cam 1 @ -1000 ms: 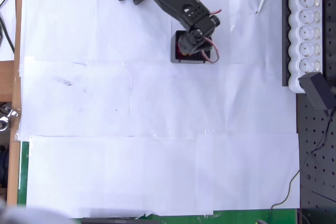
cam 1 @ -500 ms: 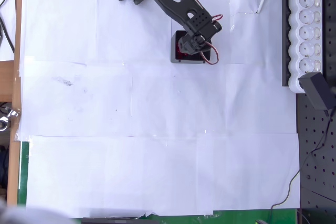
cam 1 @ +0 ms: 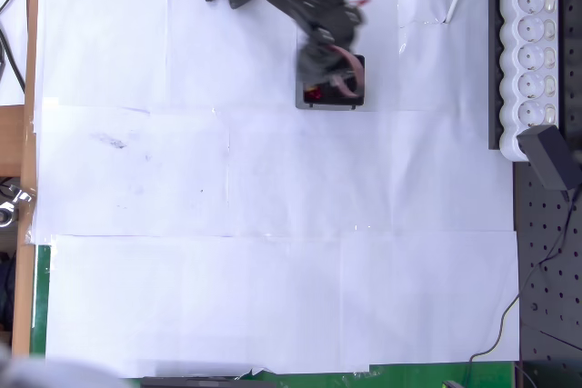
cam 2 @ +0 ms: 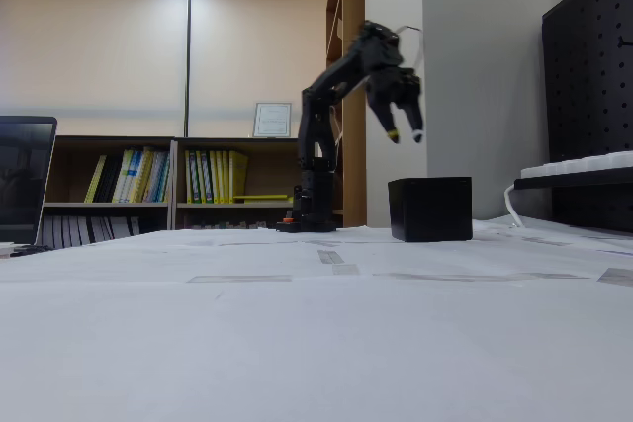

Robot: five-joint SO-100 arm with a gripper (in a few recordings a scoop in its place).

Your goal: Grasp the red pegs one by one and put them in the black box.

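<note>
One black box on white paper-covered table, upright, open top up; overhead view shows box long axis running left-right. Red pegs visible inside box at left end; count unclear, arm covers rest. Gripper hangs above box, clear of rim, fingers pointing down, slightly parted, nothing between them. Power strip at right edge, well apart from box.

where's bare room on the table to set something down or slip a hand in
The white paper is bare from the black box down to the green bottom edge, and left to the wooden edge. Crowded spots: the top, where the gripper hangs open above the box, and the right edge by the power strip.
</note>
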